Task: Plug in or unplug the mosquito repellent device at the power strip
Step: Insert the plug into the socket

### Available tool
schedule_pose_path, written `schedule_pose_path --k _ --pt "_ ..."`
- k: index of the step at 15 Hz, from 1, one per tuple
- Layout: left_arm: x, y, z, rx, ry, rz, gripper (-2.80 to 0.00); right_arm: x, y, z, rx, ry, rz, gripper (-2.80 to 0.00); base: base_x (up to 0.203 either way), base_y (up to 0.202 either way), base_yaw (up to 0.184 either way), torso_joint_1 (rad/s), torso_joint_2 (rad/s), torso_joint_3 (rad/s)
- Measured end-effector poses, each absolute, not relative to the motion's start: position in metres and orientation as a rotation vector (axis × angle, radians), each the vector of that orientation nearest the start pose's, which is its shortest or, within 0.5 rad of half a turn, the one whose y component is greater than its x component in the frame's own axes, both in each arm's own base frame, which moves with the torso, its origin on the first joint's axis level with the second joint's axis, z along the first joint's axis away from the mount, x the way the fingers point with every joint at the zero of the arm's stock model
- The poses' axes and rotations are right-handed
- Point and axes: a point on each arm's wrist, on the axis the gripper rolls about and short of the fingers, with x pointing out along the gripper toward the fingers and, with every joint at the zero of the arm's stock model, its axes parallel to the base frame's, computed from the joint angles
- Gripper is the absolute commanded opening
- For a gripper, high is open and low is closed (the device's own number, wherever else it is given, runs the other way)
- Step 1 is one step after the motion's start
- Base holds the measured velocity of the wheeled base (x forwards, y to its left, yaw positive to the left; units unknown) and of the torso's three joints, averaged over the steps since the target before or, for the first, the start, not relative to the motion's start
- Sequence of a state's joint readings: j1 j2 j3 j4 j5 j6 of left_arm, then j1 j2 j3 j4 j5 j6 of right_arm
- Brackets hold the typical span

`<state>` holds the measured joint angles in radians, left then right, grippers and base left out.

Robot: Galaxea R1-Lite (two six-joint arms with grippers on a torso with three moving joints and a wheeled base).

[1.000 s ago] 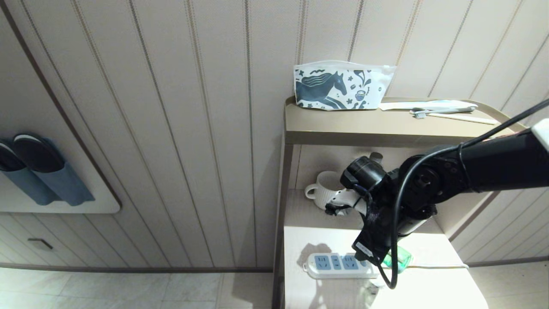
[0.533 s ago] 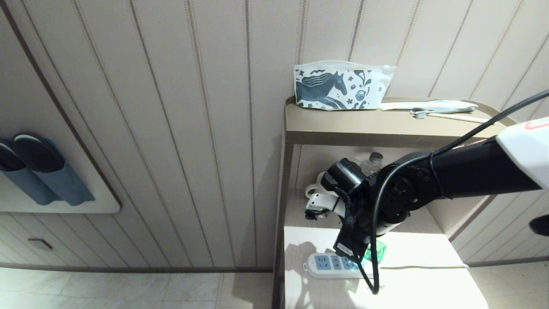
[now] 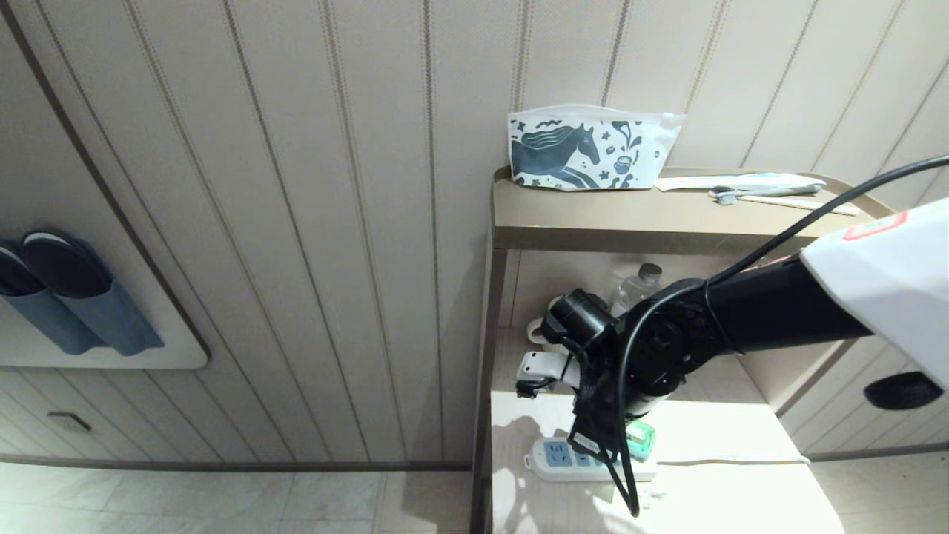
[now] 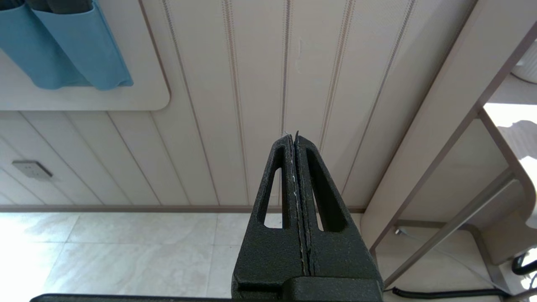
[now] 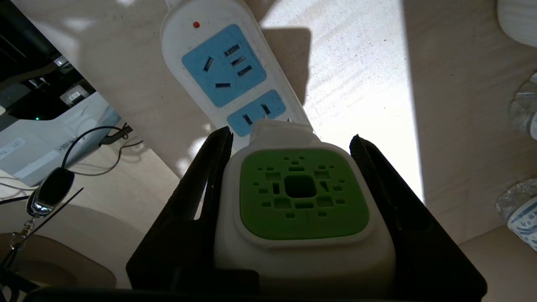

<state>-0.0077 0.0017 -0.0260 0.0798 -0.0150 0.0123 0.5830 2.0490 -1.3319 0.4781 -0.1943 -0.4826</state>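
Change since a second ago: right arm has swung toward the left end of the long white rounded power strip (image 3: 586,459) with light-blue socket panels; the green-faced device now hangs over the strip's middle instead of past its right end.
Right gripper (image 5: 293,140): black fingers (image 5: 209,176) clamped on the sides of the small white mosquito repellent device (image 5: 302,209) with a green vented face.
Device position: held above the power strip (image 5: 228,71), its front edge overlapping the second blue panel; contact cannot be told.
Head view only: horse-print white pouch (image 3: 589,148) on the top shelf.
Right wrist view only: red dot at the strip's end, two free socket panels.
Left gripper (image 4: 295,138): fingers pressed together, parked by the panelled wall above the tiled floor (image 4: 126,251).
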Motion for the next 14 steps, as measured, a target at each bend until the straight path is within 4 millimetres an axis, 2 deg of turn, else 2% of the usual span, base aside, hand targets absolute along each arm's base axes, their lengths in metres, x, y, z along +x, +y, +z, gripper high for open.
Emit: schedule_pose_path --k 3,8,10,14 --pt "-0.025 0.000 0.075 0.012 0.055 -0.023 -2.80 0.300 0.194 0.108 -0.874 1.033 0.612 -2.80 0.000 0.000 0.000 0.000 0.00 0.000" --pt "-0.025 0.000 0.075 0.012 0.055 -0.023 -2.80 0.282 0.197 0.112 -0.855 1.015 0.616 -2.80 0.000 0.000 0.000 0.000 0.00 0.000" --pt "-0.025 0.000 0.075 0.012 0.055 -0.023 -2.80 0.286 0.196 0.119 -0.843 0.961 0.609 -2.80 0.000 0.000 0.000 0.000 0.00 0.000" --pt "-0.025 0.000 0.075 0.012 0.055 -0.023 -2.80 0.308 0.188 0.143 -0.862 0.866 0.603 -2.80 0.000 0.000 0.000 0.000 0.00 0.000"
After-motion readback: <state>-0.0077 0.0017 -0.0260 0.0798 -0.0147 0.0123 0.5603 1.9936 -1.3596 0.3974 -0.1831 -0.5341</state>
